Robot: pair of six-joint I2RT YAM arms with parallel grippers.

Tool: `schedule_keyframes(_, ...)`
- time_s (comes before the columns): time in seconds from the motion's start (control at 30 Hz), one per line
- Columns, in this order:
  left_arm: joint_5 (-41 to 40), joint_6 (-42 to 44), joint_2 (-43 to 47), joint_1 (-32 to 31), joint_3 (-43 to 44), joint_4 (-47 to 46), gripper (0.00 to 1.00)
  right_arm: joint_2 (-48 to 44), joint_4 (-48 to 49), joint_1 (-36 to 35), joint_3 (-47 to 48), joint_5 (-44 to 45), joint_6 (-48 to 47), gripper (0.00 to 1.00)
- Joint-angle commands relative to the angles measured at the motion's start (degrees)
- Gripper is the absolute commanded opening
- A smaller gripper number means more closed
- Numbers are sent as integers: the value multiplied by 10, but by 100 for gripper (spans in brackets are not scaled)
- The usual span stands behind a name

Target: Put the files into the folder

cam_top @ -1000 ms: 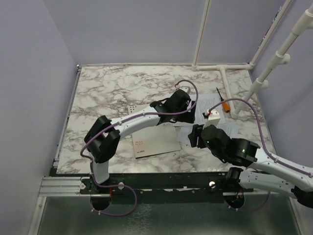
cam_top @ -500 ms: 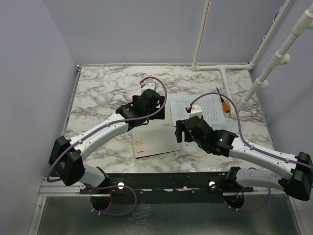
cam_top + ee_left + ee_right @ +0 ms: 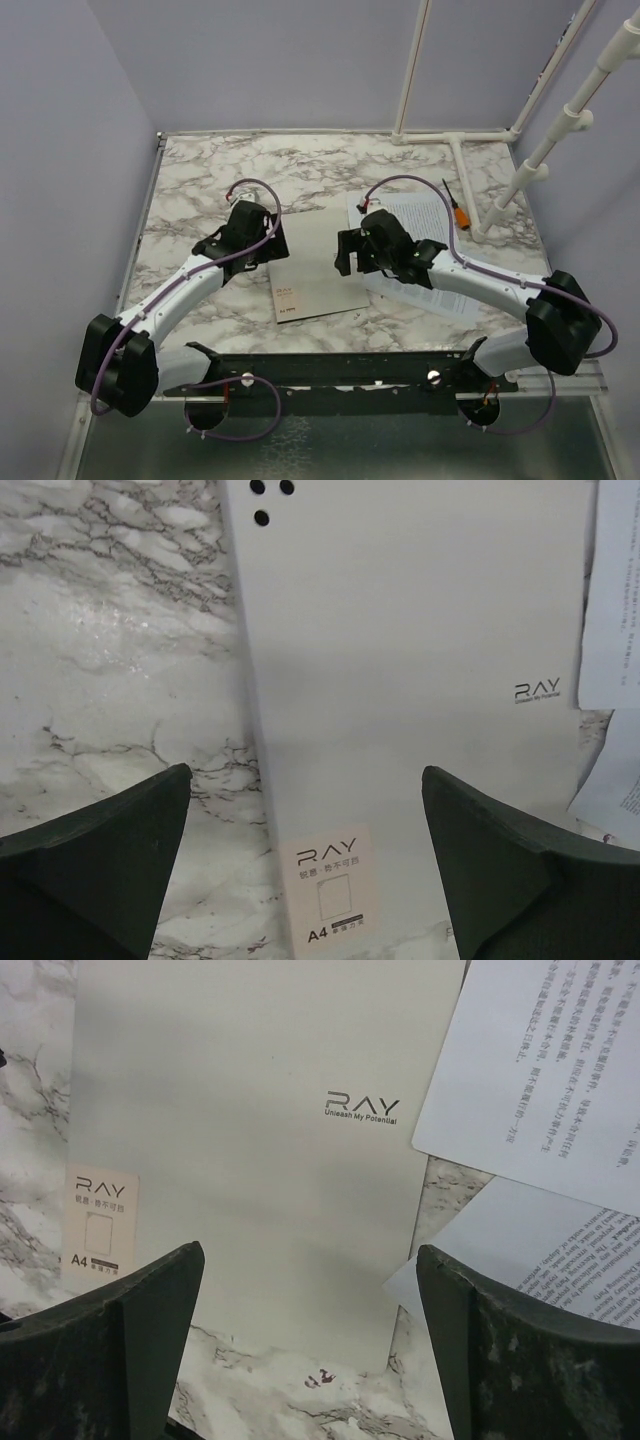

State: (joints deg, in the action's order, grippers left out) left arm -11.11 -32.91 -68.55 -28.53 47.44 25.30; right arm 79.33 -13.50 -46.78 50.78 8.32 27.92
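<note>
The grey folder (image 3: 318, 265) lies closed and flat on the marble table, with a small "A4" label near its front left corner. It also shows in the left wrist view (image 3: 400, 670) and the right wrist view (image 3: 250, 1130). The files, two white printed sheets (image 3: 425, 215), lie overlapped just right of the folder; one sheet (image 3: 550, 1070) lies partly over its right edge and the other (image 3: 560, 1260) is nearer. My left gripper (image 3: 268, 240) hovers open and empty above the folder's left edge (image 3: 305, 880). My right gripper (image 3: 347, 255) hovers open and empty above its right side (image 3: 310, 1350).
An orange-handled tool (image 3: 457, 212) lies at the far right corner of the sheets. A white pipe frame (image 3: 455, 140) stands along the back right of the table. Purple walls close in the left and back.
My left arm has drawn back to the left, off the sheets, to the folder's left edge. My right arm has swung left and forward over the folder's right side. The sheets are partly uncovered.
</note>
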Motion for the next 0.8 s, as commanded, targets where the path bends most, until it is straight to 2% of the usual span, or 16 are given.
schedule_keyframes(0.0, 101, -17, 8, 45, -41, -42, 99, 36, 42, 19, 10, -62, 0, 92)
schedule_keyframes(0.37, 146, -41, -34, 57, -80, -85, 99, 114, 83, 61, 2, -108, 8, 93)
schedule_keyframes(0.77, 139, -57, -73, 57, -92, -103, 99, 163, 115, 75, -7, -151, 15, 93)
